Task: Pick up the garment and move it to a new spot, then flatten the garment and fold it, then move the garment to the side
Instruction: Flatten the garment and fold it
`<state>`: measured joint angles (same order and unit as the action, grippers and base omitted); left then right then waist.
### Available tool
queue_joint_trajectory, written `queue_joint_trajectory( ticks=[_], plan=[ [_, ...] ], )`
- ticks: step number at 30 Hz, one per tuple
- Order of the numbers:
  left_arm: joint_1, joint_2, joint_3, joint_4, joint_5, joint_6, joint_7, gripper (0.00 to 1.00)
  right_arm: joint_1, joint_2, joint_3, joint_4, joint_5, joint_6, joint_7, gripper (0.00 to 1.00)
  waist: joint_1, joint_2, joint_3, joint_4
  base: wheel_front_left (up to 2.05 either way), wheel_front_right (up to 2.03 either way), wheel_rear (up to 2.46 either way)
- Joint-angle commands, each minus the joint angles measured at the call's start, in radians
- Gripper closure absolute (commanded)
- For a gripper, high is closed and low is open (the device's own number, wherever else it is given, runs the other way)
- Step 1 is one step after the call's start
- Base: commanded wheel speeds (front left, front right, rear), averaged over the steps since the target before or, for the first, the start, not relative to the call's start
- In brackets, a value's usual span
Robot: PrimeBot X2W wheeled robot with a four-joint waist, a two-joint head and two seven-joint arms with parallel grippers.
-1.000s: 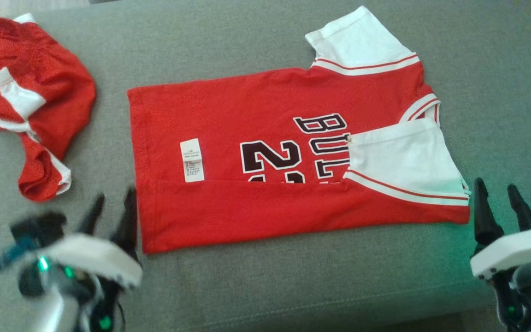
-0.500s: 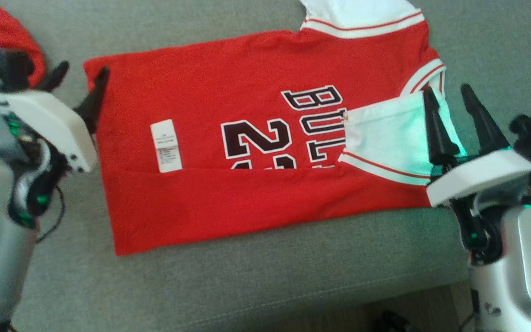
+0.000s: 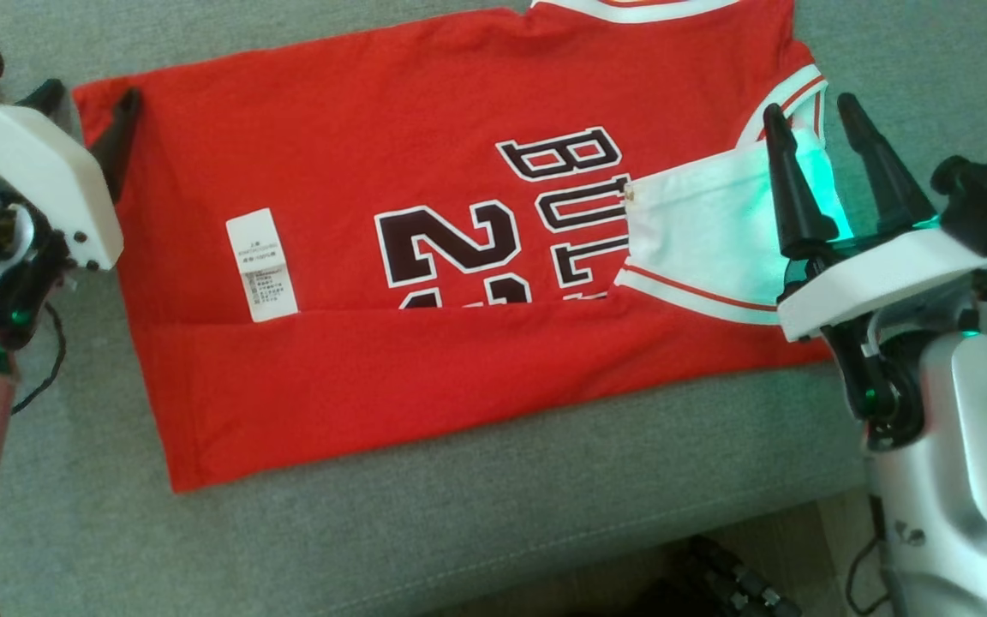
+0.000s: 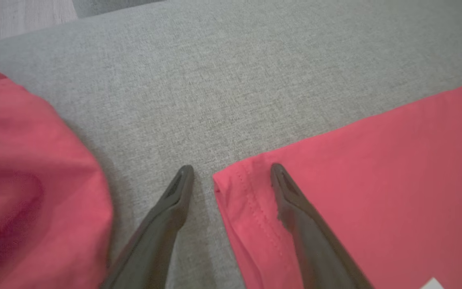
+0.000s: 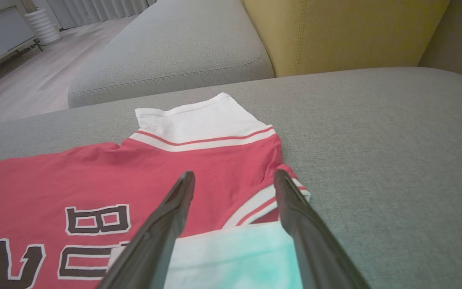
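The garment [image 3: 425, 111] is a red jersey with white sleeves and dark lettering, lying flat on the grey sofa seat [image 3: 493, 506]. Its near long edge is folded over the front, and one white sleeve [image 3: 699, 231] lies folded across the chest. My left gripper [image 3: 86, 116] is open at the jersey's far left hem corner. In the left wrist view that gripper [image 4: 231, 168] has the corner [image 4: 225, 182] between its fingers, not pinched. My right gripper [image 3: 809, 107] stands open above the collar trim; in the right wrist view that gripper [image 5: 234, 173] frames the collar [image 5: 261, 204].
A second, crumpled red garment [image 4: 34, 180] lies just left of my left gripper. A yellow back cushion [image 5: 347, 32] and another grey seat [image 5: 167, 48] stand behind. The sofa's front edge [image 3: 545, 557] runs close below the jersey, with floor beyond.
The head camera has tipped down and right. Both arms have reached forward: the left gripper from the near left corner to the far left corner, the right gripper onto the collar area. Both stay open.
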<state>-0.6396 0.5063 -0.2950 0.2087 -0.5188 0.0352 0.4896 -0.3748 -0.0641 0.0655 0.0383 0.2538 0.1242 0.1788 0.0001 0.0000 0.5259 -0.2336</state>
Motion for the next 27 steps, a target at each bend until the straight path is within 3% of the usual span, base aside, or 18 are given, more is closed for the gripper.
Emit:
queue_joint_trajectory(
  ticks=[1, 5, 6, 7, 8, 10, 13, 14, 20, 27],
  plan=[
    [-0.026, 0.052, 0.043, -0.033, 0.003, 0.005, 0.004, 0.00, -0.017, -0.013, 0.023, -0.034, -0.002, 0.007, -0.009, 0.00, -0.0001, 0.0000, -0.001, 0.002, 0.00, 0.00, 0.00],
    [-0.018, 0.046, 0.033, -0.041, -0.010, -0.011, 0.004, 0.00, -0.027, -0.023, 0.031, -0.030, 0.000, 0.007, -0.002, 0.00, -0.0001, 0.0000, -0.001, 0.008, 0.00, 0.00, 0.00],
    [-0.017, 0.044, 0.030, -0.042, -0.011, -0.013, 0.004, 0.11, -0.031, -0.027, 0.034, -0.028, 0.000, 0.007, 0.002, 0.00, -0.0001, 0.0000, 0.000, 0.010, 0.00, 0.00, 0.00],
    [-0.017, 0.041, 0.026, -0.044, -0.014, -0.016, 0.003, 0.36, -0.036, -0.030, 0.037, -0.026, 0.000, 0.007, 0.006, 0.00, -0.0001, 0.0000, 0.001, 0.011, 0.00, 0.00, 0.00],
    [-0.018, 0.039, 0.023, -0.047, -0.016, -0.021, -0.001, 0.52, -0.043, -0.034, 0.041, -0.023, 0.001, 0.007, 0.011, 0.00, -0.0001, 0.0000, 0.002, 0.013, 0.00, 0.00, 0.00],
    [-0.020, 0.036, 0.021, -0.050, -0.017, -0.026, -0.008, 0.58, -0.052, -0.039, 0.043, -0.017, 0.001, 0.007, 0.017, 0.00, -0.0001, 0.0000, 0.003, 0.016, 0.00, 0.00, 0.00],
    [-0.030, 0.021, 0.019, -0.052, -0.014, -0.032, -0.051, 0.83, -0.091, -0.055, 0.044, 0.002, 0.000, 0.007, 0.031, 0.00, -0.0001, 0.0000, 0.002, 0.027, 0.00, 0.00, 0.00],
    [-0.034, 0.014, 0.019, -0.050, -0.013, -0.033, -0.069, 0.97, -0.107, -0.061, 0.044, 0.010, -0.002, 0.007, 0.036, 0.00, -0.0001, 0.0000, 0.002, 0.032, 0.00, 0.00, 0.00],
    [-0.045, -0.026, 0.010, -0.035, -0.016, -0.044, -0.144, 1.00, -0.243, -0.094, 0.043, 0.087, -0.019, 0.007, 0.087, 0.00, -0.0001, 0.0000, 0.004, 0.069, 0.00, 0.00, 0.00],
    [-0.057, -0.074, -0.015, -0.056, -0.012, -0.054, -0.215, 1.00, -0.489, -0.147, 0.003, 0.298, -0.107, 0.007, 0.202, 0.00, -0.0001, 0.0000, 0.021, 0.152, 0.00, 0.00, 0.00]
  ],
)
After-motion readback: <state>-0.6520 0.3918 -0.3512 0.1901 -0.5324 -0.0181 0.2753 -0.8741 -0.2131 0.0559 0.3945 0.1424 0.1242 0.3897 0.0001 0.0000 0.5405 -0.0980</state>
